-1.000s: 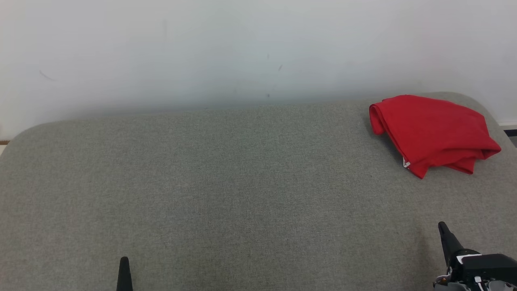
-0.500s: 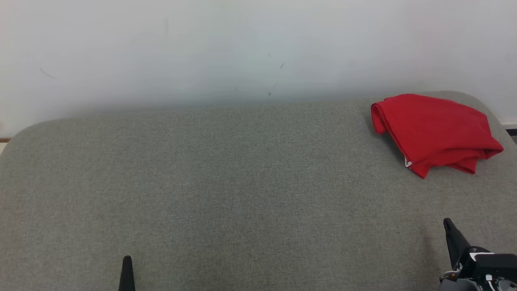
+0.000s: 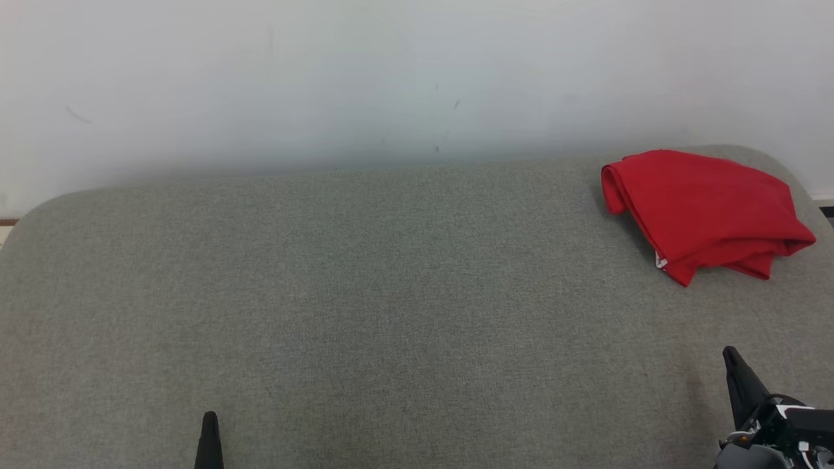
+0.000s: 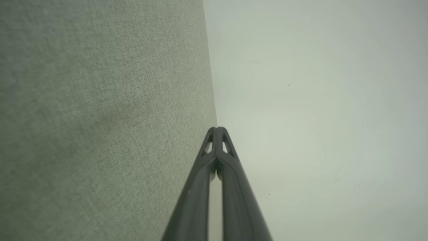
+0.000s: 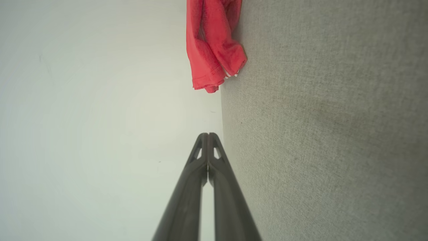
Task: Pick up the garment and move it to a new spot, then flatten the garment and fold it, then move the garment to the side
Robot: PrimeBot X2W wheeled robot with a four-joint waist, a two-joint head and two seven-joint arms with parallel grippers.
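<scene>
Red folded garment (image 3: 707,212) on woven-grey couch (image 3: 365,312).

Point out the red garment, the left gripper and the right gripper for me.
red garment (image 3: 707,208), head view, middle of the bundled cloth.
left gripper (image 4: 217,129), left wrist view, where its shut fingertips meet.
right gripper (image 5: 208,135), right wrist view, where its shut fingertips meet.

Grey fabric surface (image 3: 391,293) bears a red garment (image 3: 704,208) (far right).
</scene>
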